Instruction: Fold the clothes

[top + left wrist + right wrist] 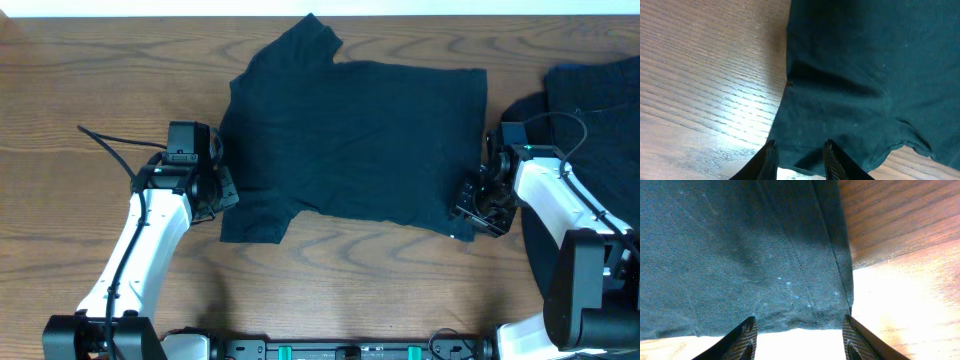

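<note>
A dark navy T-shirt, one of the clothes, lies flat on the wooden table, with one sleeve pointing to the far edge and one to the near left. My left gripper sits at the shirt's left edge by the near sleeve. In the left wrist view its fingers stand a little apart over the sleeve's hem, with flat cloth between them and nothing pinched. My right gripper is at the shirt's near right corner. Its fingers stand half open just short of the hem, touching nothing.
More dark clothes lie heaped at the right edge of the table, behind and under the right arm. Bare wood runs along the left side and along the front edge. A black cable trails from the left arm.
</note>
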